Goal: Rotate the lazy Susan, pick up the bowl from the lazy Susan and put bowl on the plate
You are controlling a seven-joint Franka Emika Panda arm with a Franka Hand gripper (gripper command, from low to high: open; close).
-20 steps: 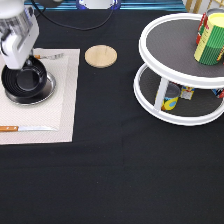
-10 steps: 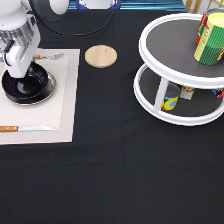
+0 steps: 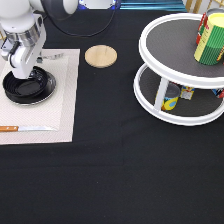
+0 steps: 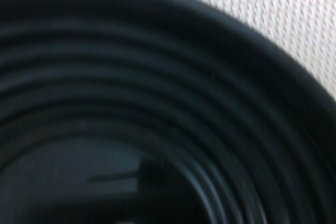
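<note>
Bowl [image 3: 27, 87], glossy black with concentric ridges, sits upright on the plate [image 3: 49, 91]; gripper [image 3: 21, 74] at its rim, finger state unclear.

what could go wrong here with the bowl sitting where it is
The bowl covers nearly all of the plate, whose rim barely shows, so a nudge could slide it off centre. The gripper hangs right at the bowl's far edge; any sideways drift might drag or tip it. A knife lies on the same mat, close enough to be knocked.

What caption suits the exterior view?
Robot hand at the black bowl on the placemat, far from the lazy Susan.
</note>
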